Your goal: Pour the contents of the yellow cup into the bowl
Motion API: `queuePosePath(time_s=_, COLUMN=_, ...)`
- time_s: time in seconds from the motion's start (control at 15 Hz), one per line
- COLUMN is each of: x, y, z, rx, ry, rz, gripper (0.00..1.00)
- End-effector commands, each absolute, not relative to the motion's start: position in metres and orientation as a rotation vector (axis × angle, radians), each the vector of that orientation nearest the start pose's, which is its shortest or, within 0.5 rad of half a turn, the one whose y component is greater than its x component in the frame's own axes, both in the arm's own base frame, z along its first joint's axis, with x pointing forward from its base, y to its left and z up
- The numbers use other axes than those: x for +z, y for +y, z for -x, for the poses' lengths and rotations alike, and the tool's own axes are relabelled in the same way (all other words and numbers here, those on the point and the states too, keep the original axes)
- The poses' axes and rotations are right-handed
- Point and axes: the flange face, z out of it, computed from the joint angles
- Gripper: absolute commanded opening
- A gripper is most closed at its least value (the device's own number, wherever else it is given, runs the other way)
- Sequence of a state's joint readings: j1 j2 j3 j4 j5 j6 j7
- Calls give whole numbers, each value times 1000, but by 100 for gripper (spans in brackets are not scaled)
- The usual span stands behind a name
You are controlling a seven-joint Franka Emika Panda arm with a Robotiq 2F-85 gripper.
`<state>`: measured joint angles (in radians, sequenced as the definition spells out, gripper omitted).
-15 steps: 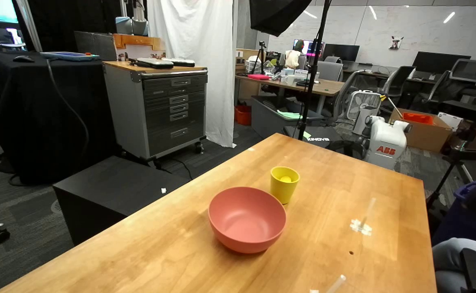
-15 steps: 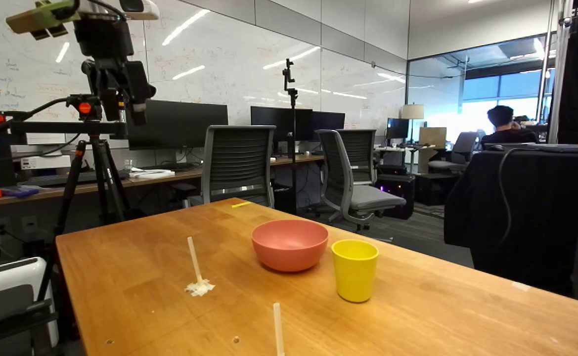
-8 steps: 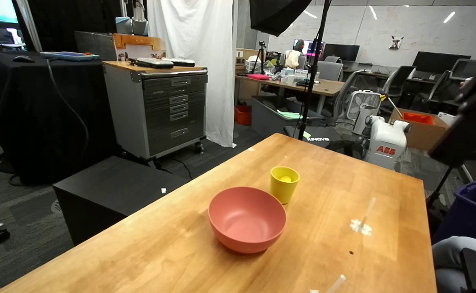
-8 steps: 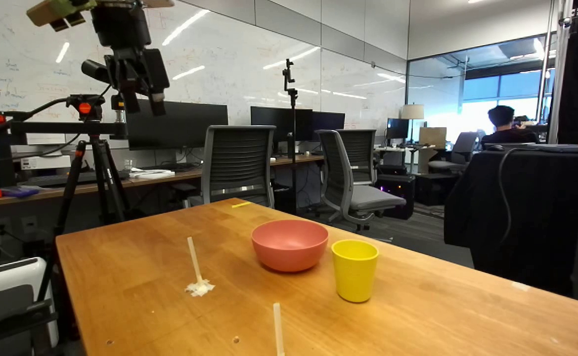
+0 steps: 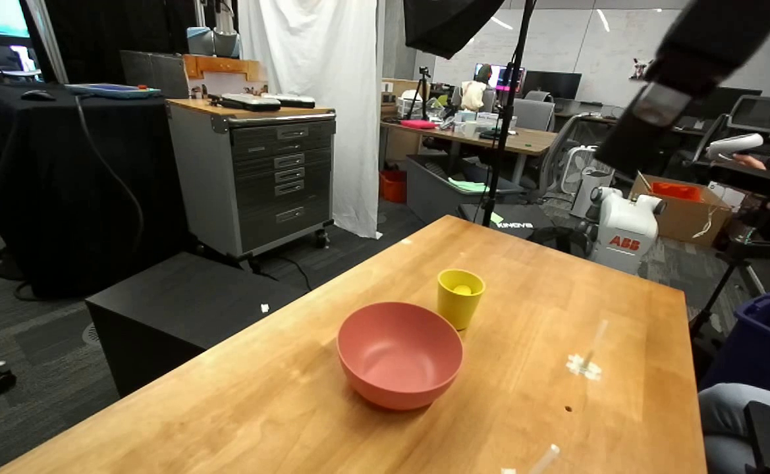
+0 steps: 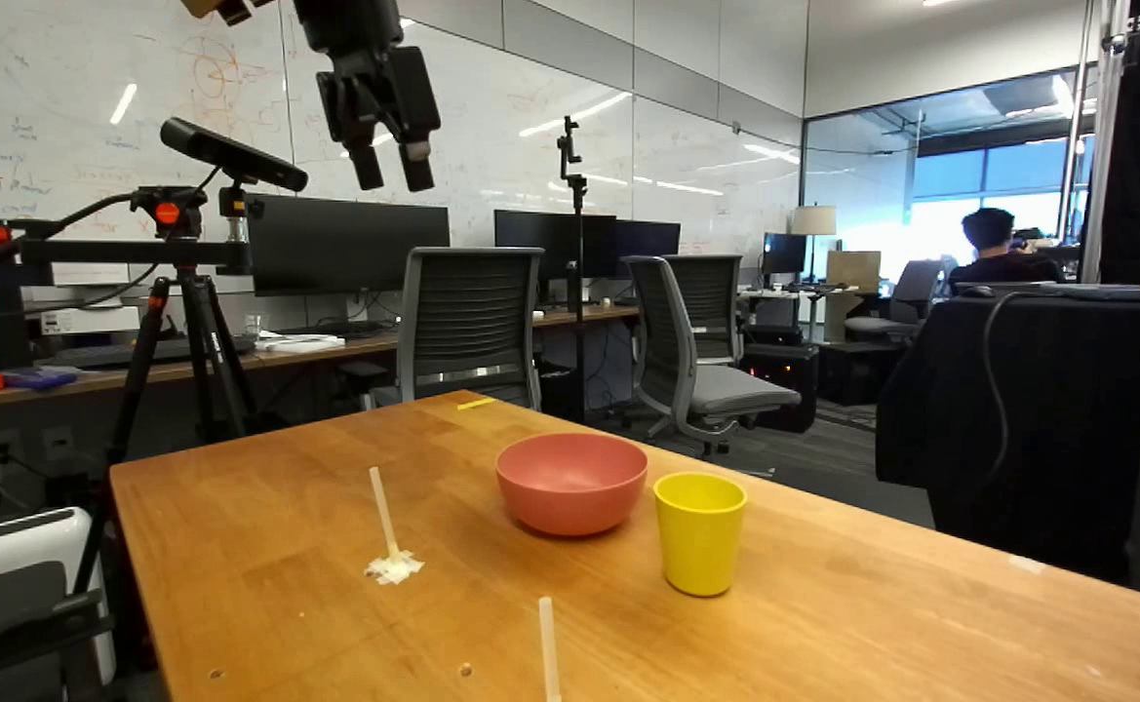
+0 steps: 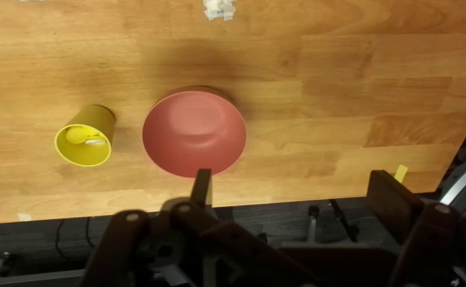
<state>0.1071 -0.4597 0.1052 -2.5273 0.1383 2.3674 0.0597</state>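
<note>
The yellow cup point(image 6: 701, 541) stands upright on the wooden table beside the pink bowl point(image 6: 571, 497); both exterior views show a narrow spacing or slight overlap. Looking down in the wrist view, I see the contents point(image 7: 77, 134), yellow and white pieces, inside the cup point(image 7: 99, 117). The bowl point(image 7: 195, 149) shows a bare inside there. My gripper point(image 6: 394, 175) hangs high above the table, well away from both. In the wrist view its fingers point(image 7: 392, 199) are spread wide with nothing between them, one fingertip overlapping the bowl's rim in the picture only.
Two thin translucent sticks, a taped one point(image 6: 383, 512) and a nearer one point(image 6: 549, 643), rise from the table. A camera tripod point(image 6: 201, 331) stands behind the table point(image 6: 287, 546). Yellow tape point(image 7: 401, 173) lies near a table corner. Office chairs point(image 6: 472, 322) are beyond the edge.
My gripper has swung in over the table, moving right and slightly up in an exterior view, and entering from the upper right in the exterior view opposite. Cup and bowl have stayed put.
</note>
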Motion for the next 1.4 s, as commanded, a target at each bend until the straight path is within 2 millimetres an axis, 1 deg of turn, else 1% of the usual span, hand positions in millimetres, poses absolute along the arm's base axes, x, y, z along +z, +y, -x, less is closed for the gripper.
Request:
queuePosePath(time_s=0.0, x=475, y=65, z=-460, rx=-430, ry=3, rz=3011, gripper=100)
queuePosePath(time_s=0.2, x=475, y=31, z=-486, rx=-433, ry=125, rz=2989, gripper=100)
queuePosePath(time_s=0.4, x=472, y=-1, z=-503, rx=-436, ry=220, rz=2977, gripper=100)
queuePosePath(time_s=0.67, x=457, y=-39, z=-512, rx=-430, ry=331, rz=2956, gripper=100)
queuePosePath(time_s=0.8, x=445, y=-56, z=-514, rx=-430, ry=363, rz=2943, gripper=100)
queuePosePath(time_s=0.93, x=432, y=-68, z=-516, rx=-423, ry=380, rz=2931, gripper=100)
queuePosePath(time_s=1.13, x=415, y=-81, z=-521, rx=-427, ry=405, rz=2909, gripper=100)
queuePosePath(time_s=1.33, x=399, y=-96, z=-530, rx=-432, ry=457, rz=2891, gripper=100)
